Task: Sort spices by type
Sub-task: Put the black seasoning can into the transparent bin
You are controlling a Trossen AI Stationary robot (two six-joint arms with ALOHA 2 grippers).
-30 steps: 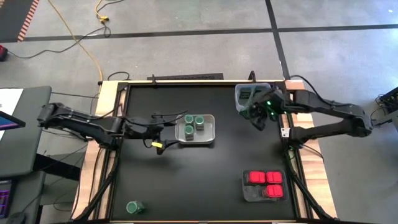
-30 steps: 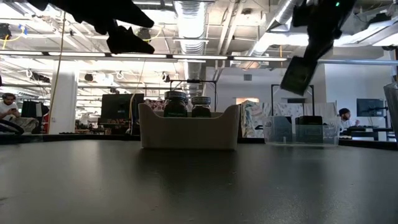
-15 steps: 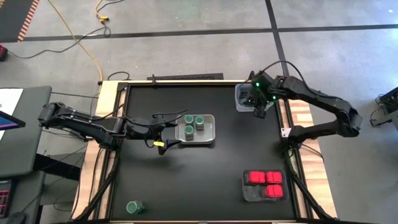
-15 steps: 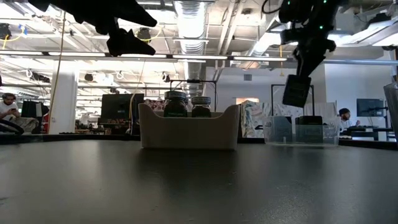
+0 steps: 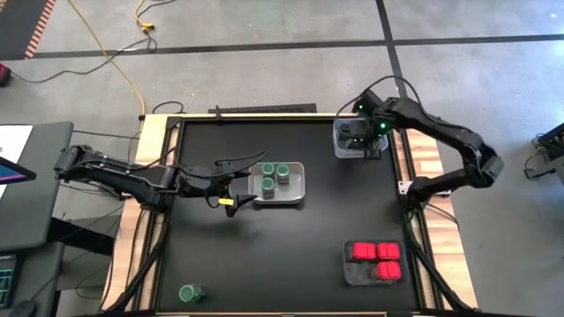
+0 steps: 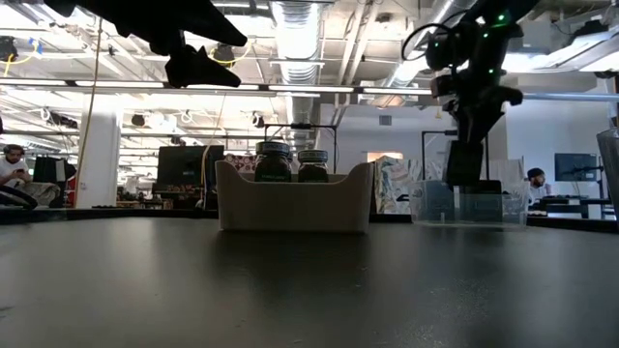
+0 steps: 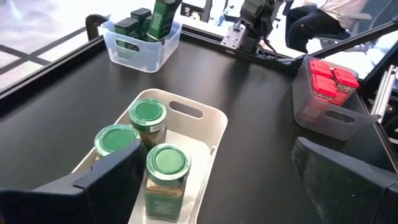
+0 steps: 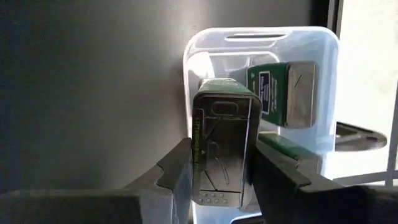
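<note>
My right gripper (image 8: 222, 174) is shut on a dark green spice tin (image 8: 224, 143) and holds it over the clear tray (image 5: 344, 145) at the table's far right. Two other tins lie inside that tray. In the low view the held tin (image 6: 462, 162) hangs just above the clear tray (image 6: 469, 205). My left gripper (image 5: 240, 183) stands open beside the white tray (image 5: 298, 189), above the table. Three green-lidded jars (image 7: 149, 118) stand in the white tray. One more green-lidded jar (image 5: 191, 292) stands on the table near the front left. My right gripper pinches the tin between its two fingers (image 8: 177, 165), which press on two opposite sides (image 8: 198, 155) near its upper end. The fingers come from above, pointing steeply down. The tin hangs upright below them, lifted clear over the clear tray.
A grey tray (image 5: 352, 273) with red boxes (image 5: 376, 258) stands at the near right. Bare black tabletop lies between the trays. The table has a raised frame along its left and right edges.
My right gripper has carried the tin toward the far edge, over the clear tray, and has sunk. Its wrist has rolled, so the tin, tilted a second ago, now hangs upright just above the tray.
</note>
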